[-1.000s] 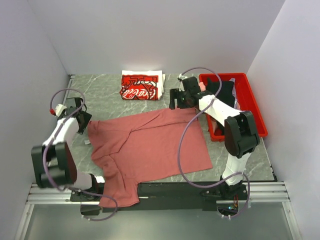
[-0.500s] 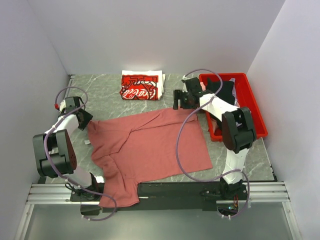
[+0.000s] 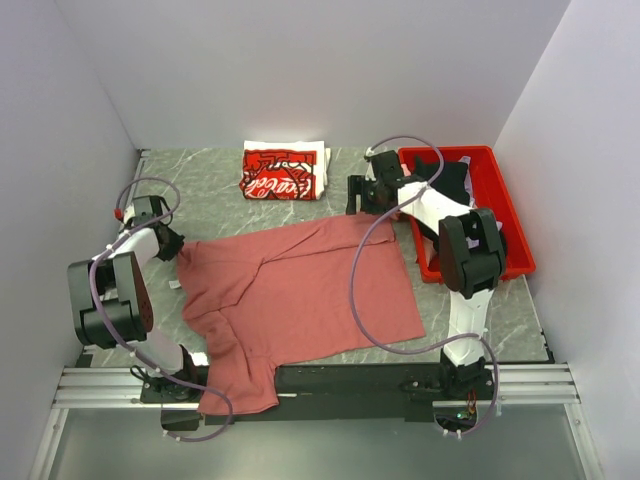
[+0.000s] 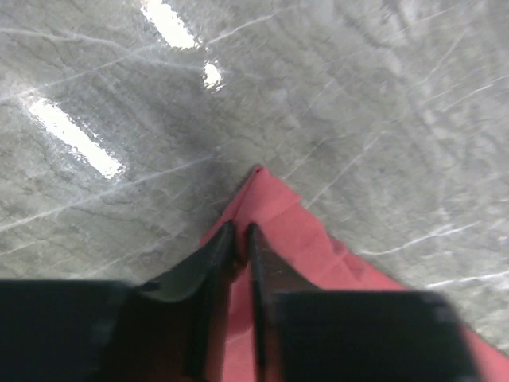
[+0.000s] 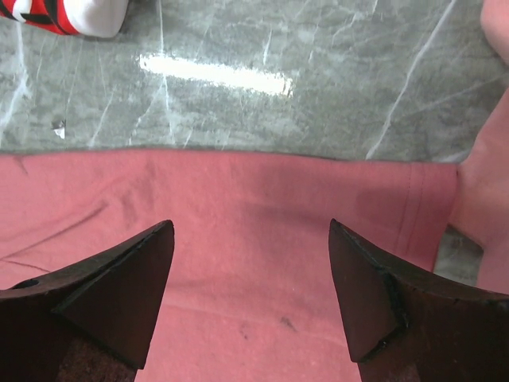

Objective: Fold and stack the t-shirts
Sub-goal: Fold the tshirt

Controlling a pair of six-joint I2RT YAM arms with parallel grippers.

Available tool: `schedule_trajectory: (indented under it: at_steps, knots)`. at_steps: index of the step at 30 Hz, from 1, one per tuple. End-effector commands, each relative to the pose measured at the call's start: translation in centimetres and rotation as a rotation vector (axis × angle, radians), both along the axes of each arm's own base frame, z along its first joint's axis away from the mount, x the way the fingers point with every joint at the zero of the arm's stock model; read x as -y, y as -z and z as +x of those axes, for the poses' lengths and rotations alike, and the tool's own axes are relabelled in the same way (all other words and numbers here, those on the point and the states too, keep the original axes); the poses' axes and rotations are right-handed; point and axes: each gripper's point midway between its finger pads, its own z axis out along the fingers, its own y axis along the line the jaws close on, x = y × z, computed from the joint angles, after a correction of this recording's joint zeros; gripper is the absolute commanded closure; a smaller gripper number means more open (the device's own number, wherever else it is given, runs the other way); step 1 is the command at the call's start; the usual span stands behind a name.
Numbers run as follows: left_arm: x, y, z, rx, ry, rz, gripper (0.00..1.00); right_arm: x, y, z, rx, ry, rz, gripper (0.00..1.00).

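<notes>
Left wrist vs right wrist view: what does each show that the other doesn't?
Only left wrist: the left gripper, fingers nearly together over a corner of the dusty-rose t-shirt; whether cloth is pinched is unclear. Only right wrist: the right gripper, wide open above a straight edge of that shirt, plus a bit of the red-and-white t-shirt at top left. Both: the dusty-rose t-shirt lying on the grey marbled table.

Overhead, two wrist close-ups, shared shirt [image 3: 300,290]

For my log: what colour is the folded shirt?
The folded shirt is red with white script; top view.
</notes>
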Motion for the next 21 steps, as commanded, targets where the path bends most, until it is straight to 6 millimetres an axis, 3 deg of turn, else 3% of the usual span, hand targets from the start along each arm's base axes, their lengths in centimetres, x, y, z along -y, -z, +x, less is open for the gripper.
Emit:
schedule_trajectory:
  at_steps: [1,2,3,11,21]
  knots:
    - [-0.3,0.6,-0.4,-0.031,0.017,0.019,0.83,-0.1,-1.4,1.4,0.031,0.011,0.021,0.16]
    - [-0.5,0.8,-0.6,-0.039,0.007,0.027,0.95,-0.1,-1.5,1.6,0.034,0.011,0.022,0.16]
    - [-0.7,0.9,-0.8,-0.044,-0.002,0.029,0.99,-0.2,-1.4,1.6,0.032,0.008,0.023,0.16]
    - [-0.9,0.3,0.1,-0.002,-0.021,-0.005,0.99,-0.3,-0.9,3.0,0.010,0.015,0.007,0.18]
    - [-2.2,-0.1,0.8,0.057,-0.040,-0.079,0.99,1.7,3.0,-0.2,-0.128,0.086,-0.040,0.18]
